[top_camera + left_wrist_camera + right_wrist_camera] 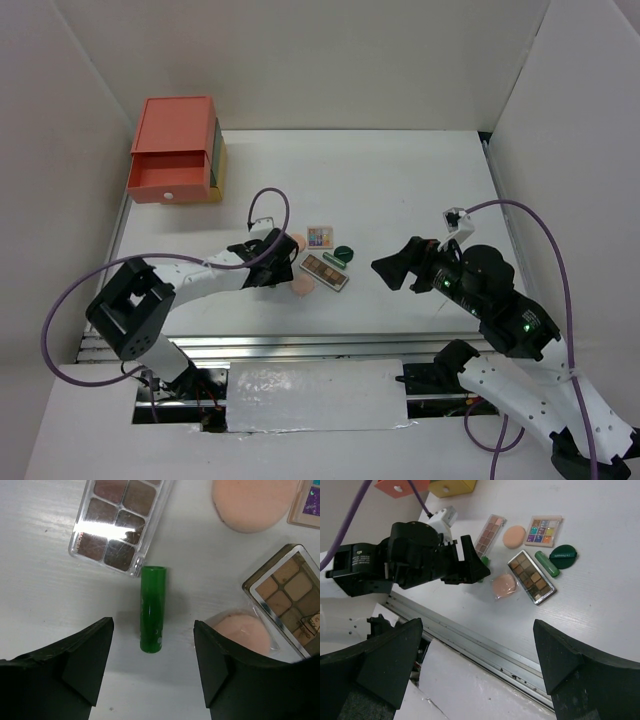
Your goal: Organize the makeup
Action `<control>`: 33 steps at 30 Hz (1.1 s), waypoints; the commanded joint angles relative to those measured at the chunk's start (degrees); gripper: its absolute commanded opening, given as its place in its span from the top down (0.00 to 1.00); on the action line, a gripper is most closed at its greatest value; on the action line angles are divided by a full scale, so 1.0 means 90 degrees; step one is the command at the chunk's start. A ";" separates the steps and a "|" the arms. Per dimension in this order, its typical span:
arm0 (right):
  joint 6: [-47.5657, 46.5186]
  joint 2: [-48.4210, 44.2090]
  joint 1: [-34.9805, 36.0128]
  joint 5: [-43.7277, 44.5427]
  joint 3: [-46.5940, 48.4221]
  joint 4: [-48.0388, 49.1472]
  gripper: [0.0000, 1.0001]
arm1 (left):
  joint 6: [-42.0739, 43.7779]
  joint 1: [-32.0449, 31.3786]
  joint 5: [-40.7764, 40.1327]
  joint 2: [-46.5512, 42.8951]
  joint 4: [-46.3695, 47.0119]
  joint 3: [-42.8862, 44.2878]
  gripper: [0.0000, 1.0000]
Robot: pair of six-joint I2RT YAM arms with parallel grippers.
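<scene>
My left gripper [278, 262] is open and low over the table. The near end of a green tube [152, 609] lies between its fingertips, untouched. Ahead of it lie the pinkish palette [120, 522], a peach puff [248, 502], a second puff [240, 632], the brown palette [290, 597] and the multicolour palette [310, 505]. The top view shows the multicolour palette [320, 237], brown palette [325, 272] and dark green compact [344, 253]. A second green tube [546, 562] lies beside the compact [563, 556]. My right gripper [385, 268] is open and empty, to the right of the cluster.
The coral, green and yellow drawer box [175, 150] stands at the far left with its coral drawer pulled out. White walls enclose the table on three sides. A metal rail [300, 345] runs along the near edge.
</scene>
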 commanded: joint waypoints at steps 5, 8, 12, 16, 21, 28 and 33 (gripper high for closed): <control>-0.0012 -0.0146 -0.0024 -0.0106 -0.0018 0.0070 0.00 | -0.0178 -0.0003 -0.0290 0.0524 0.0034 0.0301 0.34; -0.0022 -0.0166 -0.0033 -0.0106 0.0031 0.0041 0.00 | -0.0266 -0.0003 -0.0299 0.0641 -0.0034 0.0320 0.57; -0.0032 -0.0195 -0.0024 -0.0077 0.0089 -0.0008 0.00 | -0.0296 -0.0013 -0.0193 0.0321 -0.0161 0.0272 0.81; -0.0012 -0.0215 -0.0024 -0.0067 0.0080 0.0031 0.00 | -0.0082 -0.0052 0.0061 -0.0353 -0.0171 0.0359 0.94; -0.0022 -0.0147 -0.0024 -0.0077 0.0128 0.0060 0.00 | 0.0660 -0.0101 0.0209 -0.1535 -0.0345 0.1090 0.95; -0.0042 -0.0030 -0.0024 -0.0194 0.0178 0.0255 0.00 | 0.0896 0.1788 -0.0613 -0.1693 -0.1899 0.3365 1.00; -0.0032 0.0107 -0.0024 -0.0302 0.0177 0.0392 0.00 | 0.0477 0.3382 -0.0202 -0.0962 -0.1997 0.4508 1.00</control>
